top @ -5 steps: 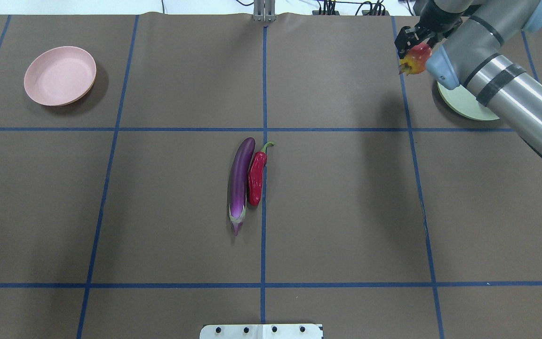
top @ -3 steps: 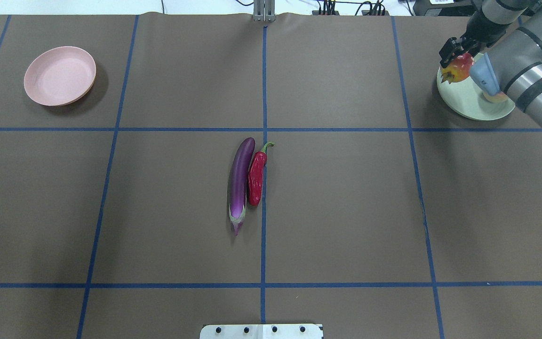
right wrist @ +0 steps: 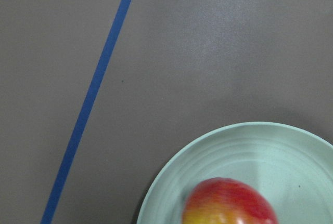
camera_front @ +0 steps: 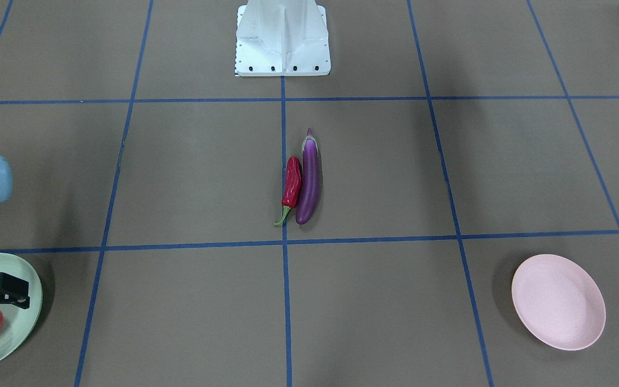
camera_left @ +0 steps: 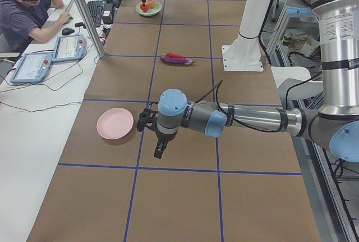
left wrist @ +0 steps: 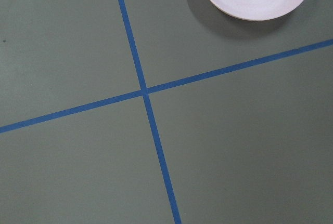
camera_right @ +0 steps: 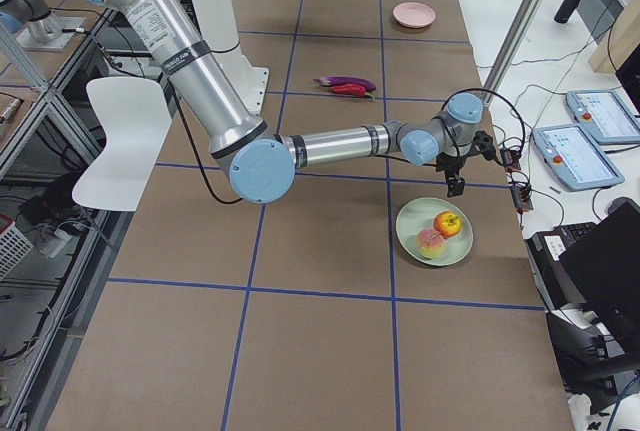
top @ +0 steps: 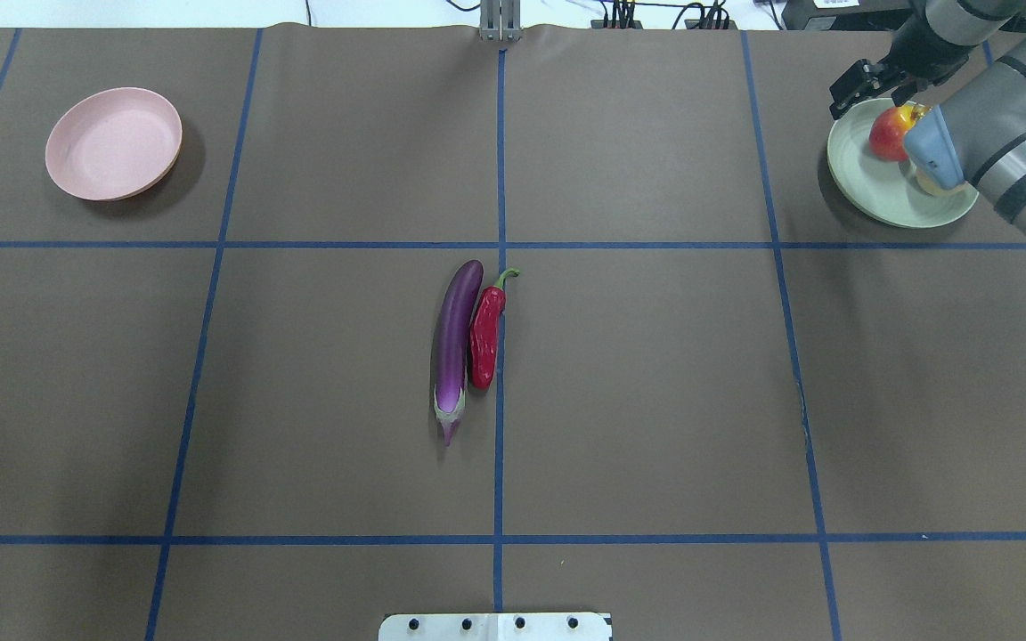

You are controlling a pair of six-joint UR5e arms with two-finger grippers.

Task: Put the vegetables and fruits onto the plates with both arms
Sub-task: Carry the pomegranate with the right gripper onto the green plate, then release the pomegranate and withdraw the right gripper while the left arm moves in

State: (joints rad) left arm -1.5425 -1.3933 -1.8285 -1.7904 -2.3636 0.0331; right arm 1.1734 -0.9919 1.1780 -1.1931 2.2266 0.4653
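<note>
Peach (camera_right: 431, 243) and red fruit (camera_right: 447, 222) are lying on the green plate (top: 869, 185) at upper right, right fingers (camera_front: 4, 286) hanging apart above, while eggplant (top: 454, 343) and chili (top: 484, 334) are lying mid-surface, likely awaiting the bare pink plate (top: 112, 142); left fingers (camera_left: 160, 150), open and empty above the table.

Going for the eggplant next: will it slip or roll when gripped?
The eggplant looks glossy and tapered, so a grip may slip along it. Long and rounded, it would likely roll if nudged. It touches the chili pepper, which would probably shift too.
</note>
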